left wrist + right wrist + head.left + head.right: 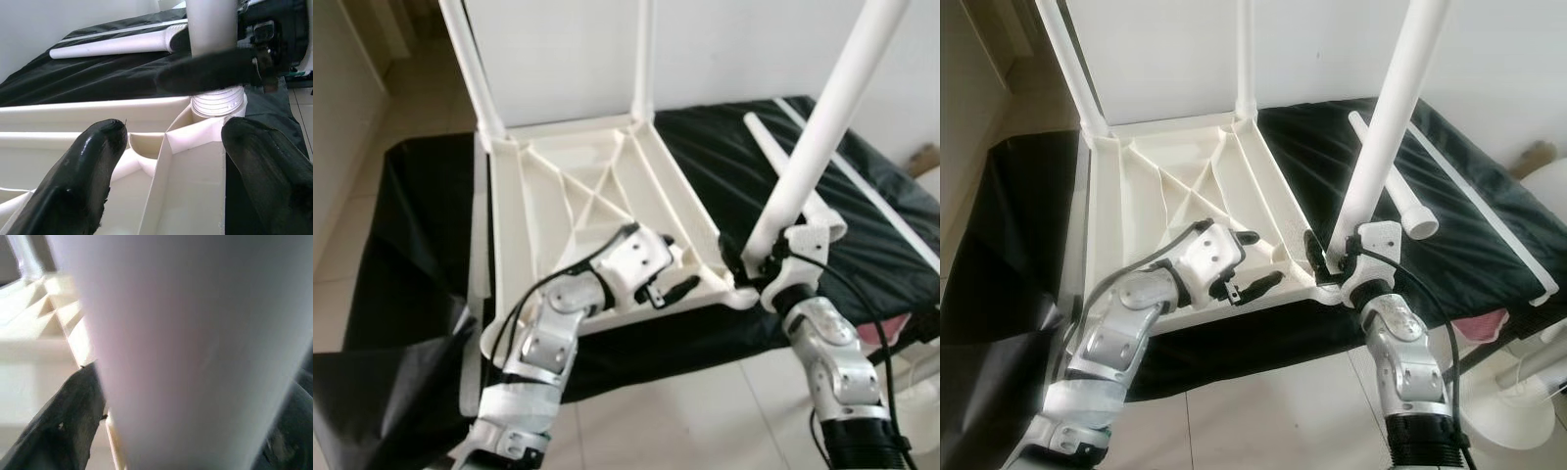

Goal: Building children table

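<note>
on a black cloth draped over a low surface lies the white plastic tabletop upside down, ribbed underside facing up. two legs stand in its far corner sockets. right gripper is open around a third white leg, threaded end sitting at the near right corner socket, leg tilted away to the right. left gripper rests on the tabletop's near edge, fingers spread apart over a rib, holding nothing. a fourth leg lies loose on the cloth beside a long white bar. pale tiled floor, white wall behind.
</note>
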